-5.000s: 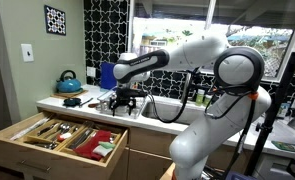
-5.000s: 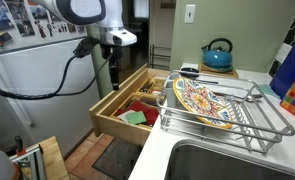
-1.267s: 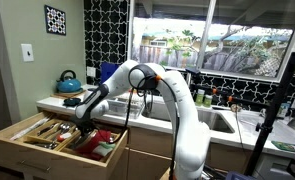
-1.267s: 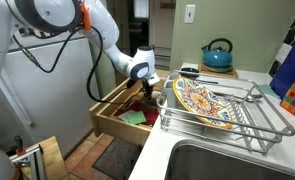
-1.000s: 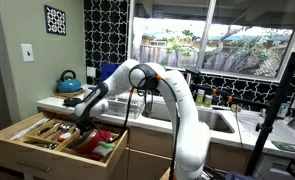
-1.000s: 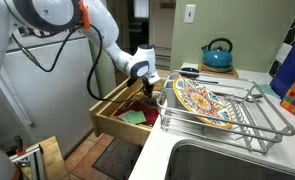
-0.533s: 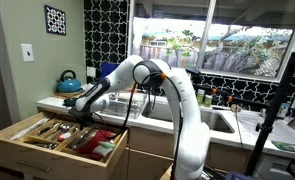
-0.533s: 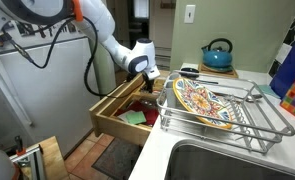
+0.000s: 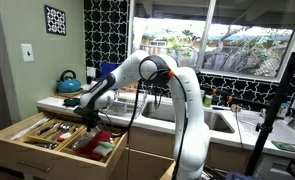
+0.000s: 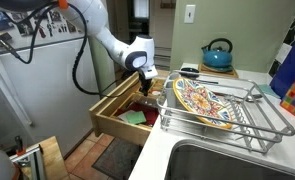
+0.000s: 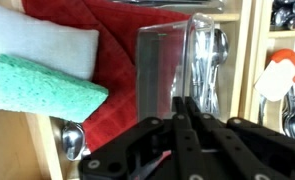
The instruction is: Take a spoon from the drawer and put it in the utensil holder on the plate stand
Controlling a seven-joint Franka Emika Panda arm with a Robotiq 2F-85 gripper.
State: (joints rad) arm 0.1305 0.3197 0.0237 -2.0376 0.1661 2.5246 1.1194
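Note:
The light-wood drawer (image 9: 49, 140) (image 10: 115, 106) stands pulled open with cutlery and red items in its compartments. My gripper (image 9: 88, 113) (image 10: 145, 80) hangs just above its inside, next to the counter. In the wrist view the gripper (image 11: 184, 103) is almost shut, black fingers close together, over a red cloth (image 11: 122, 45) and a compartment of spoons (image 11: 211, 58). The thin edge of a clear plastic container is pinched between them. Another spoon (image 11: 73, 140) lies at the cloth's edge. The wire plate stand (image 10: 249, 118) holds a patterned plate (image 10: 200, 103); its utensil holder is beside the plate.
A green sponge (image 11: 45, 88) and a white one (image 11: 42, 45) lie on the red cloth. A teal kettle (image 10: 218, 55) (image 9: 69, 81) sits on the counter behind the drawer. The steel sink (image 10: 227, 162) lies in front of the rack. A fridge (image 10: 37, 90) stands beyond the drawer.
The arm has come down, lowering the gripper into the drawer, then raising it a little. The fingers have closed.

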